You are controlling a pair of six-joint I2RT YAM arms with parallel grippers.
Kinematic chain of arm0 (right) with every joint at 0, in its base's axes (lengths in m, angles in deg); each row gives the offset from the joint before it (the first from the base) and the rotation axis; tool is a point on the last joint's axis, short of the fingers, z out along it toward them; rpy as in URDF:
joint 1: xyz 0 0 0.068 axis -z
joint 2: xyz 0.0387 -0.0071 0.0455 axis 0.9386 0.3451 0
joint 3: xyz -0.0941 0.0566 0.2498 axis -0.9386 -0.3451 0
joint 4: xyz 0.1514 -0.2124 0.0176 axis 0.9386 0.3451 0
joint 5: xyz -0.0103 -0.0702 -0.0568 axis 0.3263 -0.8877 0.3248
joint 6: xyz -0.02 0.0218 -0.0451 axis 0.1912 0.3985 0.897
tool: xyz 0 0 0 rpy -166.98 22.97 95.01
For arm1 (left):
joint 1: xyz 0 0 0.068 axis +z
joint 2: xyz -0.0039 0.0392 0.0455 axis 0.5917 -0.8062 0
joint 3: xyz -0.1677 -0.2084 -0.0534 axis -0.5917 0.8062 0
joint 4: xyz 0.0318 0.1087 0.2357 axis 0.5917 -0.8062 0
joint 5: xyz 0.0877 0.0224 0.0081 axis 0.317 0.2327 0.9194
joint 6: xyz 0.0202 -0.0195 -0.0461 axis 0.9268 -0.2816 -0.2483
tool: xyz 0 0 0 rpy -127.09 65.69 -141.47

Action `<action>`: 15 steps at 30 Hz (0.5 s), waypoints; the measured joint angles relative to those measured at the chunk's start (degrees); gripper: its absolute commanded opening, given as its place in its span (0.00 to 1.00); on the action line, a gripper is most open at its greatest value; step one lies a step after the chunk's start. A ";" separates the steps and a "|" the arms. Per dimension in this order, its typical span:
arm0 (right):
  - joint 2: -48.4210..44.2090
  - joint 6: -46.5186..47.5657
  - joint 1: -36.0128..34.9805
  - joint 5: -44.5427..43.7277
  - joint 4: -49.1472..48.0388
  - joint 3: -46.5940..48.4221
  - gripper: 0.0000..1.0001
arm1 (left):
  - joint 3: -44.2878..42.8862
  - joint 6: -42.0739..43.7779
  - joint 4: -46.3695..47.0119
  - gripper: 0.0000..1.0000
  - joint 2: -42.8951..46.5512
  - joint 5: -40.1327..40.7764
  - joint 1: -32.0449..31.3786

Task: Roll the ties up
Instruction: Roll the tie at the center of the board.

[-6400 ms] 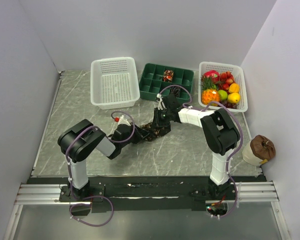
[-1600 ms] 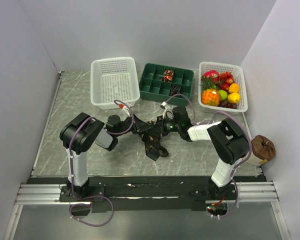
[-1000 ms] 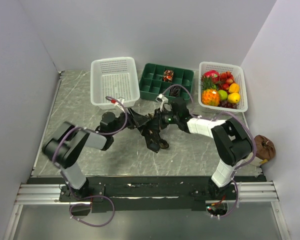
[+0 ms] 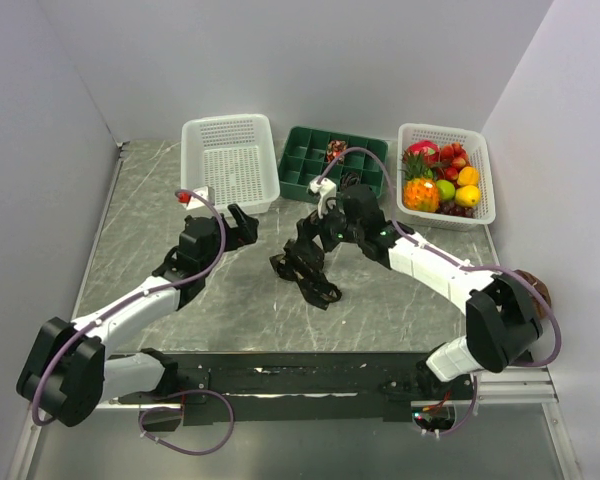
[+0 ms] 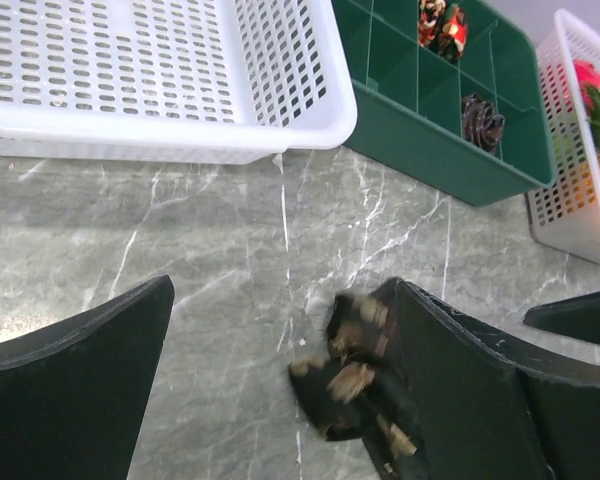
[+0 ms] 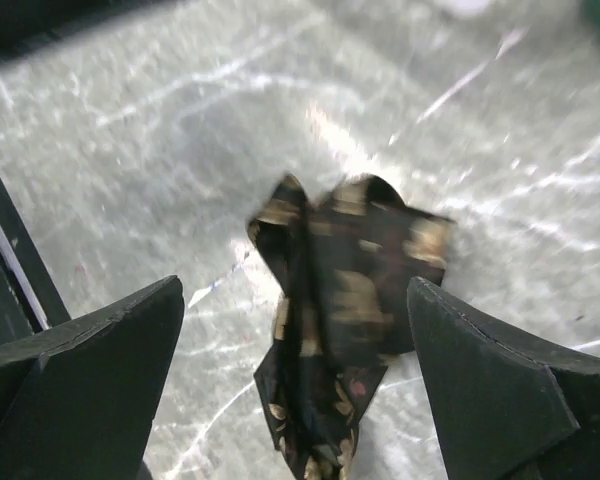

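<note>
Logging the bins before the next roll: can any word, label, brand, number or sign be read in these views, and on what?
No text can be read in any view.
Left white perforated plastic basket: no label shows.
Dark green divided plastic tray: no marking shows.
Small white and red tag on the left arm's cable: too small to read.
Dark tan-speckled fabric tie: pattern only, no lettering.
</note>
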 measured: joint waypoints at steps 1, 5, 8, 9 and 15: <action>-0.24 0.15 0.00 -0.28 -0.28 0.13 0.99 | 0.00 0.22 0.00 0.96 0.00 -0.02 0.00; 2.25 0.90 -0.02 -1.60 0.57 0.61 0.99 | 0.00 1.01 -0.24 0.97 -0.09 -1.16 0.00; 5.40 0.90 -0.02 -2.99 1.40 0.57 0.99 | 0.11 1.40 0.28 0.96 -0.20 -3.76 -0.02; 6.45 0.74 -0.02 -3.80 1.70 0.57 1.00 | 0.15 1.44 0.90 0.97 -0.59 -5.42 -0.02; 11.21 -1.75 0.35 -6.54 2.03 0.87 1.00 | 0.15 1.14 4.57 0.96 -8.09 -12.90 -0.92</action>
